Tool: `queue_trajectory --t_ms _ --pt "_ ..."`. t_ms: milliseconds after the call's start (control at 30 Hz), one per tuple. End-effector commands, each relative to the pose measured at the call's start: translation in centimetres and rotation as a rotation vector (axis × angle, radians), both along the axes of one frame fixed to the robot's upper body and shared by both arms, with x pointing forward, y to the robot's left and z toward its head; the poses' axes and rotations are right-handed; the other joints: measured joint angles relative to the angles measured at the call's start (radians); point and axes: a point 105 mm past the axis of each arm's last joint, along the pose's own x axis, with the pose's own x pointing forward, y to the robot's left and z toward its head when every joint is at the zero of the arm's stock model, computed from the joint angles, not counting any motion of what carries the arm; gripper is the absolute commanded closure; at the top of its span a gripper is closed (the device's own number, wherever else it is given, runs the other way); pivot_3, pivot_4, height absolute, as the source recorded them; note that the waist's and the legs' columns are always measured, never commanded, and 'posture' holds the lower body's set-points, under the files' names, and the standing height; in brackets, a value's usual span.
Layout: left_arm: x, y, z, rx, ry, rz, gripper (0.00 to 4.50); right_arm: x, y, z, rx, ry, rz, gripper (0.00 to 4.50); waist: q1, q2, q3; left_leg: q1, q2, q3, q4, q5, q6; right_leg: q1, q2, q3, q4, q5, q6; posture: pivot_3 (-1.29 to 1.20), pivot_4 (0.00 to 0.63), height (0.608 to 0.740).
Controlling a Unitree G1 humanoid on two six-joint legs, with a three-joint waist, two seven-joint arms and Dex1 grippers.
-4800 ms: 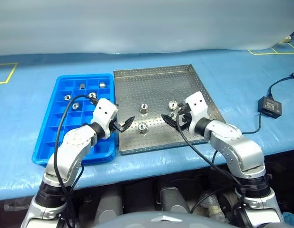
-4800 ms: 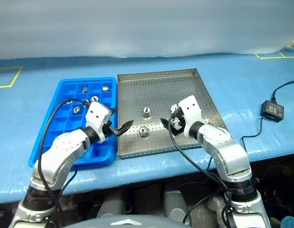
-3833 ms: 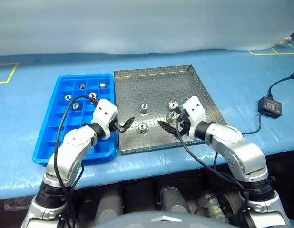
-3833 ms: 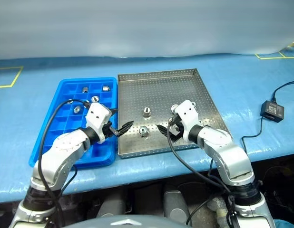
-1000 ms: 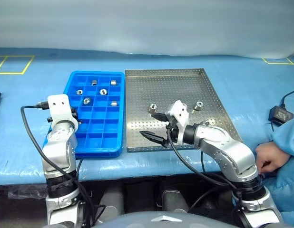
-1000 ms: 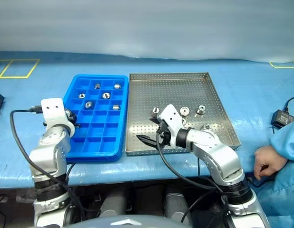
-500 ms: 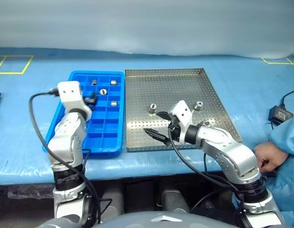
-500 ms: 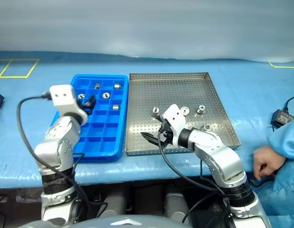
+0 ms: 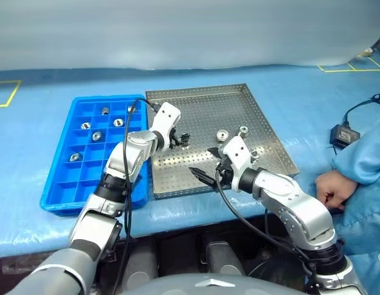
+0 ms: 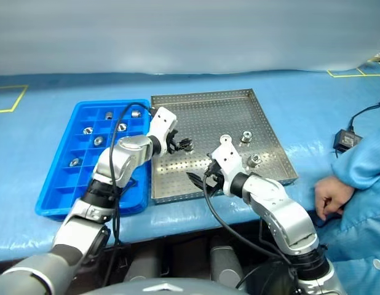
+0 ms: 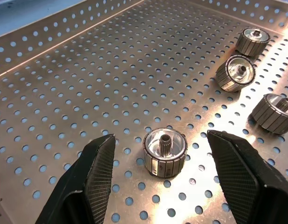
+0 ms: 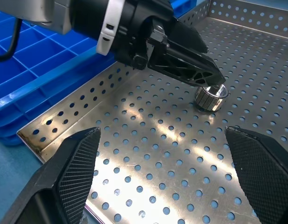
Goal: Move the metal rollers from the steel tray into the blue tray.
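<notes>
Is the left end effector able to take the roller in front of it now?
Probably yes: the left end effector is open, its fingers either side of the roller, nothing between.

The counter (image 9: 313, 104) is covered in a blue sheet that wrinkles slightly along its front edge. Yellow tape marks (image 9: 7, 95) outline squares on it at the far left and far right corners. Behind it hangs a pale grey-blue backdrop (image 9: 178, 31). A small black adapter (image 9: 341, 136) with its cable lies on the right, near a person's hand (image 9: 330, 188) in a blue sleeve.
</notes>
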Motion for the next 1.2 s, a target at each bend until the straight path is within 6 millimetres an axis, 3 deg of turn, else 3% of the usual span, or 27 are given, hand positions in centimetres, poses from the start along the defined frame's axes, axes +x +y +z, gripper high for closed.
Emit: queue_trajectory --t_ms 33,333,467,533,567,767,1000,1100,1200 --pt "1.0 -0.1 0.4 0.041 -0.036 0.013 1.09 -0.3 0.1 1.2 0.017 -0.049 -0.008 0.00 -0.008 0.000 0.000 0.000 0.000 0.000 0.000 0.000 0.000 0.000 0.000 0.000 0.000 0.000 0.000 -0.22 0.150 0.740" --pt "1.1 -0.4 -2.0 0.071 0.023 0.022 1.09 -0.6 0.0 1.4 0.016 -0.055 -0.017 0.00 -0.033 0.000 0.000 0.000 0.000 0.000 0.000 0.000 0.000 0.000 -0.001 0.000 0.000 0.000 0.000 -0.22 0.150 0.740" --pt "1.2 -0.2 -2.3 0.059 0.030 0.048 1.94 -0.3 0.1 1.3 0.016 -0.051 -0.015 0.00 -0.038 0.000 0.000 0.000 0.000 0.000 -0.001 0.000 0.000 0.000 -0.001 0.000 0.000 0.000 0.000 -0.21 0.150 0.740" --pt "1.1 -0.2 -2.3 0.060 0.028 0.044 2.68 -0.1 0.1 1.3 0.015 -0.049 -0.017 0.00 -0.039 0.000 0.000 0.000 0.000 0.000 -0.001 0.000 0.000 0.000 -0.001 0.000 0.000 0.000 0.000 -0.21 0.150 0.740" --pt "1.1 -0.2 -2.3 0.061 0.024 0.043 2.81 -0.1 0.1 1.3 0.015 -0.048 -0.016 0.00 -0.039 0.000 0.000 0.000 0.000 0.000 -0.001 0.000 0.000 0.000 -0.001 0.000 0.000 0.000 0.000 -0.20 0.150 0.740" --pt "0.8 -0.1 -1.8 0.047 0.002 0.024 2.81 0.1 0.3 0.6 0.013 -0.010 -0.003 0.00 -0.039 0.000 0.000 0.000 0.000 0.000 -0.001 0.000 0.000 0.000 -0.001 0.000 0.000 0.000 0.000 -0.19 0.150 0.740" --pt "-0.3 0.8 2.0 -0.049 -0.087 0.002 2.81 0.3 0.2 0.7 0.036 0.010 0.017 0.00 -0.038 0.000 0.000 0.000 0.001 0.000 -0.001 0.000 0.000 -0.001 -0.001 0.001 0.001 0.000 0.000 -0.16 0.150 0.740" --pt "-1.2 2.1 5.0 -0.104 -0.161 0.040 2.81 0.0 0.7 1.4 0.069 0.004 0.069 0.00 -0.035 0.000 0.000 0.000 0.002 0.000 -0.002 0.000 0.000 -0.001 -0.001 0.001 0.001 0.000 0.000 -0.09 0.150 0.740" --pt "-2.8 4.8 7.8 -0.142 -0.257 0.165 2.81 -0.8 1.5 1.7 0.082 0.007 0.162 0.00 -0.023 0.000 0.000 0.001 0.001 0.000 -0.002 0.000 0.000 -0.001 0.000 0.001 0.001 0.000 0.000 -0.04 0.150 0.740"
